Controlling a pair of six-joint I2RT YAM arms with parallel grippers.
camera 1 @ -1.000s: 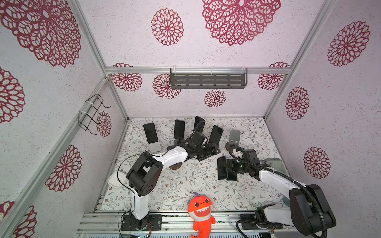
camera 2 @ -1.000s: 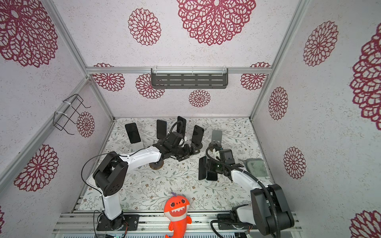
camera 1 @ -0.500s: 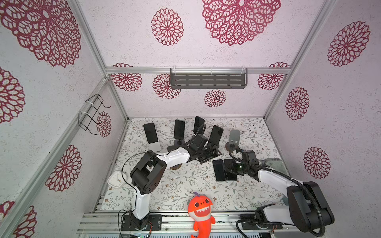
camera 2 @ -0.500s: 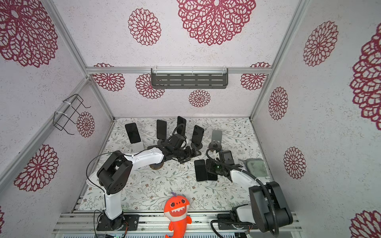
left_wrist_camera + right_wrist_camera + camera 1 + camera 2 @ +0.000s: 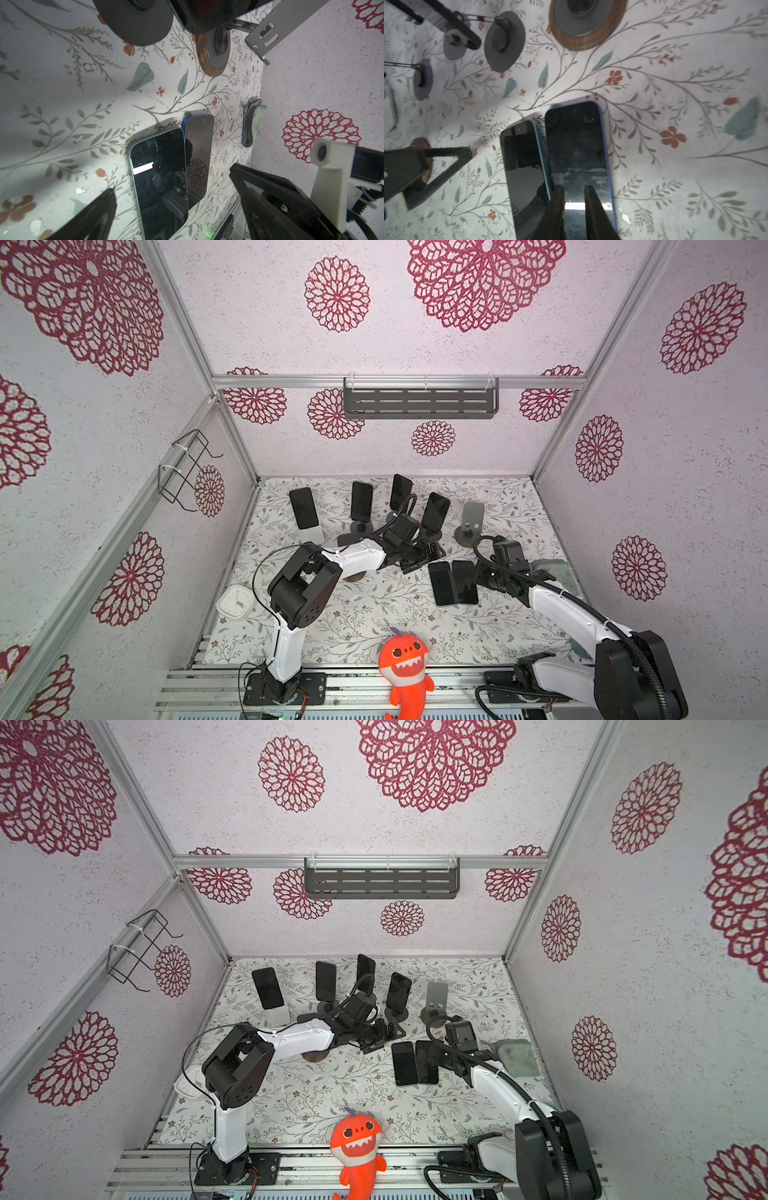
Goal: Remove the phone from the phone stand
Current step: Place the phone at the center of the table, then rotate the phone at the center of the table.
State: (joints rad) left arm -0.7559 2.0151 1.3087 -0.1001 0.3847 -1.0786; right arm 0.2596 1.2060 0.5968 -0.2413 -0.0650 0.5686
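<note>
While my right gripper (image 5: pixel 574 207) hovers over the blue phone (image 5: pixel 577 149) lying flat in front of the empty stand (image 5: pixel 472 516), jaws slightly parted and holding nothing, my left gripper (image 5: pixel 424 559) gapes wide and empty. Just beside the empty stand, a phone (image 5: pixel 435 510) leans upright on its phone stand (image 5: pixel 430 536), long axis rising away from my left jaws; I judge my left arm the nearer one.

The bench (image 5: pixel 374 614) cover is white with grey-green leaf sprigs and small red flowers. Under the black right gripper (image 5: pixel 574 188) is the blue-rimmed phone (image 5: pixel 577 141), and beside it the teal-rimmed phone (image 5: pixel 523 162), possibly greener. Both screens are black. The walls (image 5: pixel 395 352) carry crimson lace rosettes. The plush shark (image 5: pixel 404 664) is orange.
</note>
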